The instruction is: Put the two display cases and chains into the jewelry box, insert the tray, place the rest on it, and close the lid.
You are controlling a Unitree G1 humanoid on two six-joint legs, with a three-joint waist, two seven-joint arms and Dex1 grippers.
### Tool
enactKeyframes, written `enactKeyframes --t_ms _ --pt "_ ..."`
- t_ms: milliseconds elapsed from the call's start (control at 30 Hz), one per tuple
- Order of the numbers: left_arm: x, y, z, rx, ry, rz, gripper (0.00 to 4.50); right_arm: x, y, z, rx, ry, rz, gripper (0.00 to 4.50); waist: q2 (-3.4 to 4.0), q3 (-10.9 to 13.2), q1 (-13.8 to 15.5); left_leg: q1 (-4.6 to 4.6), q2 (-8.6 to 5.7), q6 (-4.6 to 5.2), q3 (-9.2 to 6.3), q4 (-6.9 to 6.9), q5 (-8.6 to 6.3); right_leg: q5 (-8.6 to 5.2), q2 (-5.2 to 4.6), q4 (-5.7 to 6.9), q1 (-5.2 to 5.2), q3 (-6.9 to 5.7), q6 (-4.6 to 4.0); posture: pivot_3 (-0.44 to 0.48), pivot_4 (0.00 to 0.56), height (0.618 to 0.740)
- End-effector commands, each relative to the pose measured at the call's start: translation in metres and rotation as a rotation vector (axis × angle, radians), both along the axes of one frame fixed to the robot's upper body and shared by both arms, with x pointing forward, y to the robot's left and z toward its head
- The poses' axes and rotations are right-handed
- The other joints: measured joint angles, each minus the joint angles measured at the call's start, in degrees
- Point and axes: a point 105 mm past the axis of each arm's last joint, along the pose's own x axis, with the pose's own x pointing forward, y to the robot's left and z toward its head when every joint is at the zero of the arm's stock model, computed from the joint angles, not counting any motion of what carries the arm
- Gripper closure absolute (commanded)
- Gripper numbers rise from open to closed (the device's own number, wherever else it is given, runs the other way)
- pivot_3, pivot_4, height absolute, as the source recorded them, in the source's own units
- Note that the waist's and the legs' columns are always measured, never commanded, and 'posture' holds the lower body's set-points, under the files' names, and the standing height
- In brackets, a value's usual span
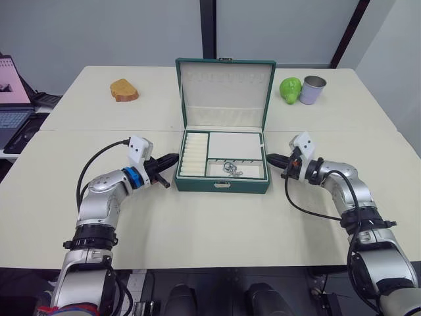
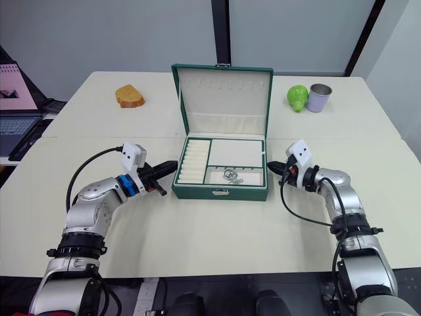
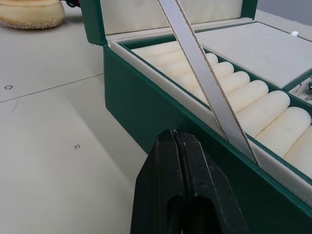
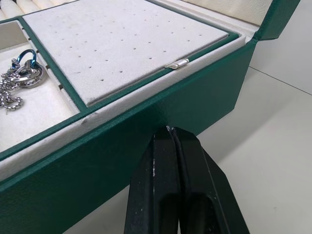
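The left gripper (image 1: 172, 158), fingers pressed together and empty, points at the left wall of the jewelry box (image 1: 223, 184), mid-table. The tray (image 1: 224, 156) is seated, jewellery heap (image 1: 231, 169) in its front compartment, lid (image 1: 225, 92) upright. The right gripper (image 1: 270, 157), likewise closed and empty, meets the right wall.

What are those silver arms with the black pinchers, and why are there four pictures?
They belong to a robot. Two pictures come from cameras in its head, looking down at a table. The other two come from cameras on its wrists, so they look very close.

The left gripper and the right gripper each have two black fingers, pressed shut and holding nothing. They sit on either side of a green jewelry box. Its lid stands open, the tray is inside, and some silvery jewelry lies on it.

Farther back lie a piece of bread, a green fruit and a metal cup.
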Motion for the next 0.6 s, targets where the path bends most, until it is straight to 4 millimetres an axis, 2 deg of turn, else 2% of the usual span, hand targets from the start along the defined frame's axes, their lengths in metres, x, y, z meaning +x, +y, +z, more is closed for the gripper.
enactKeyframes --t_ms 33,167,367,600 --pt "-0.017 -0.021 0.004 0.042 -0.004 -0.149 4.50 -0.014 0.019 0.011 0.044 -0.007 0.125 4.48 0.00 0.00 -0.06 0.00 0.00 0.00 0.00 -0.01 0.00 0.00 0.00 0.00 -0.01 0.01 0.00 0.000 0.150 0.740" --pt "-0.031 -0.020 0.001 0.065 0.034 -0.191 4.50 -0.029 0.024 0.011 0.058 0.024 0.177 4.48 0.01 -0.01 -0.05 0.01 0.02 0.00 0.00 -0.01 0.00 0.00 0.00 -0.02 -0.01 -0.04 0.00 0.000 0.150 0.740" --pt "-0.058 -0.021 0.000 0.096 0.067 -0.236 4.50 -0.062 0.031 0.006 0.053 0.085 0.259 4.48 0.02 -0.01 0.08 0.01 0.04 0.00 0.00 -0.10 0.00 0.00 0.00 -0.06 -0.02 -0.03 0.01 0.000 0.150 0.740" --pt "-0.098 -0.029 -0.005 0.105 0.151 -0.296 4.50 -0.092 0.034 -0.003 0.058 0.144 0.272 4.48 0.02 -0.01 0.22 0.02 0.02 0.00 -0.01 -0.14 -0.01 0.00 0.00 -0.09 0.04 0.00 0.01 0.000 0.150 0.740"
